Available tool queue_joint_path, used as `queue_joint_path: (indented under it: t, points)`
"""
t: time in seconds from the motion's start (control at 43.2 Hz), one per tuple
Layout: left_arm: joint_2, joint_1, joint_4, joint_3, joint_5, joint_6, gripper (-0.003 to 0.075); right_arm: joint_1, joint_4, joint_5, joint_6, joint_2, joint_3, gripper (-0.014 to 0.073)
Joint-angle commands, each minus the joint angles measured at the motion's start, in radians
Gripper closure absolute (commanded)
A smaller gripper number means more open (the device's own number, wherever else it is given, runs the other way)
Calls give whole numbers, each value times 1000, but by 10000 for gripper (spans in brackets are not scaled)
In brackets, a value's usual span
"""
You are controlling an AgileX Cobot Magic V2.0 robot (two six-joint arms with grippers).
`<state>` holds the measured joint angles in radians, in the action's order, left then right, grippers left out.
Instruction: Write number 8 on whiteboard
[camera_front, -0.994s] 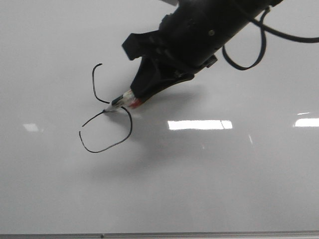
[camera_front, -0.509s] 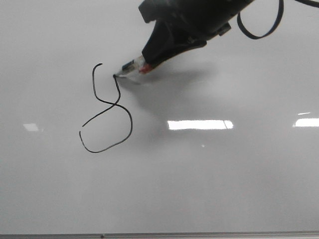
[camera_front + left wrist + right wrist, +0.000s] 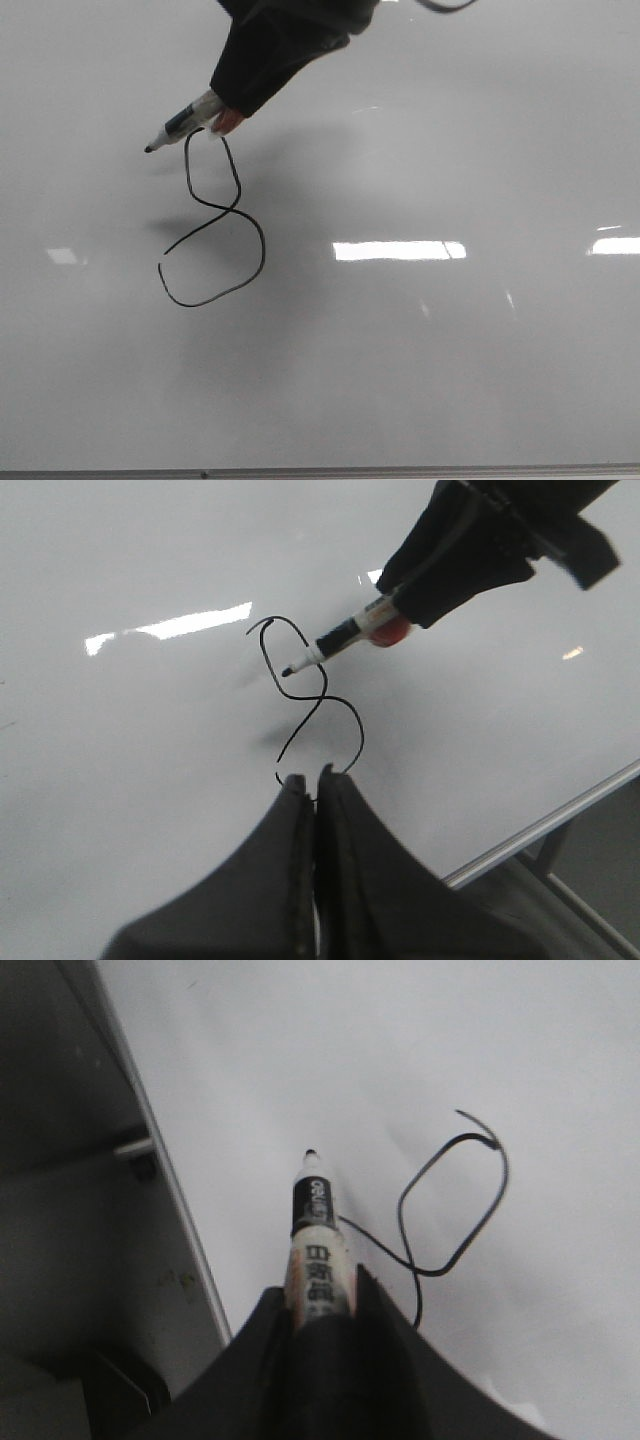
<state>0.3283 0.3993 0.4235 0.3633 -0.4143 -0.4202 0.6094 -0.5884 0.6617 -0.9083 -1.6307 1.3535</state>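
Front view first: the number 8 point(image 3: 212, 222) is drawn on the left part of the whiteboard point(image 3: 450, 360), a narrow upper loop above a wider lower loop whose left end is left open. The right gripper point(image 3: 228, 108) reaches in from the top edge, clenched on the marker point(image 3: 182, 125), whose tip is seen just left of the upper loop's top and appears to be off the line. The stroke is judged nearly complete; what is left is best handled by a clean lift straight off the board, so that no stray tail is dragged from the loop.

Left wrist view: the left gripper point(image 3: 314, 778) is seen with its jaws pressed together and nothing between them, held well back from the lower loop's end, which its fingertips partly hide. It is clear of the board. It is best held motionless, so that the fresh ink is not smeared. The marker is seen slanting down toward the upper loop, with a faint shadow under the tip suggesting a small gap.

Right wrist view: the marker is gripped by its barrel, its printed label exposed ahead of the jaws, and the tip is seen beside the upper loop, to its left. If the open lower loop is to be closed, the pen must be carried clear of the surface until it is over the gap, then set down lightly.
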Motion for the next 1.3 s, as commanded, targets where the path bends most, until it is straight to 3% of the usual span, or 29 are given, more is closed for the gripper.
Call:
queue_joint_path:
  t: [0.0,0.069,0.208,0.254,0.301,0.601,0.971,1.272]
  points:
    - [32,-2,28,62,15,-76,731,44,86,71,-50,87,36,652]
    - [95,-2,49,115,-68,-179,634,88,121,122,-85,104,36,652]
    - [202,-2,146,198,-185,-398,300,165,127,190,-160,123,36,652]
    - [233,-2,184,218,-228,-462,227,188,126,199,-162,127,36,652]
    - [261,-2,215,234,-264,-513,204,210,124,203,-162,131,36,652]
    - [331,-2,299,250,-377,-670,321,329,101,176,-162,158,37,652]
    - [331,-2,310,250,-392,-695,429,365,33,87,-163,158,37,652]
    - [331,-2,310,250,-393,-703,615,365,43,101,-163,158,37,652]
